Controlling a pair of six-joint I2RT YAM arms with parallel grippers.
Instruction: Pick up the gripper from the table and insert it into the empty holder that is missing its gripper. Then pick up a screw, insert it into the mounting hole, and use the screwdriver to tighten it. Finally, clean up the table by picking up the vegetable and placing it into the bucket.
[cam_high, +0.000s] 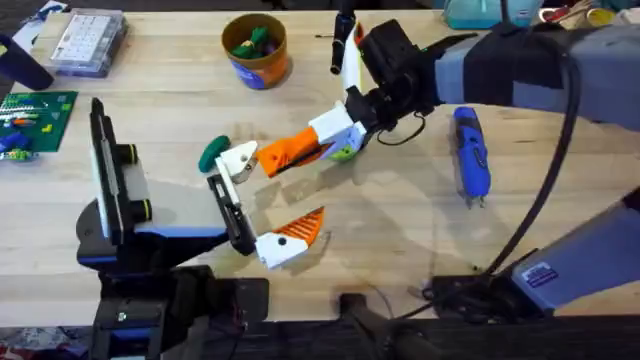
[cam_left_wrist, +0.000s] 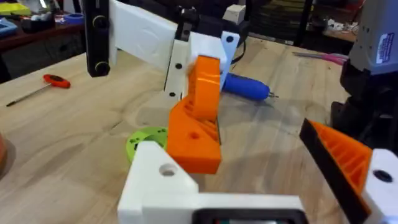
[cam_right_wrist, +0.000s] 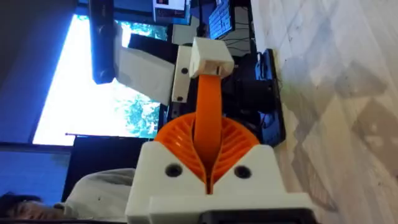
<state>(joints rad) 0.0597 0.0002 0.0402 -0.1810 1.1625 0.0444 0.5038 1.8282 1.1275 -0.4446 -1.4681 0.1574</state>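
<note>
Right gripper (cam_right_wrist: 208, 171): its white fingers with orange ribbed pads (cam_right_wrist: 239, 140) are clamped on the gripper (cam_high: 292, 149), seen closest in the right wrist view.
Gripper: an orange ribbed finger, held above the tabletop with its orange end pointing at the empty holder (cam_high: 237, 161) and just about touching it.
Empty holder: a white bracket at the far end of a thin black bar of the left gripper (cam_high: 115, 225).
Twin finger (cam_high: 295, 235): sits at the bar's near end, white base with a black dot.
Left gripper: it is wide open.
Vegetable (cam_high: 212, 152): dark teal oval on the table, just behind the holder.
Bucket (cam_high: 256, 50): stands upright at the far side, well apart, with small green and reddish pieces inside.
Clear box (cam_high: 88, 42): far left corner, white items inside.
Screwdriver (cam_high: 471, 153): blue, lying right of the arm.
</note>
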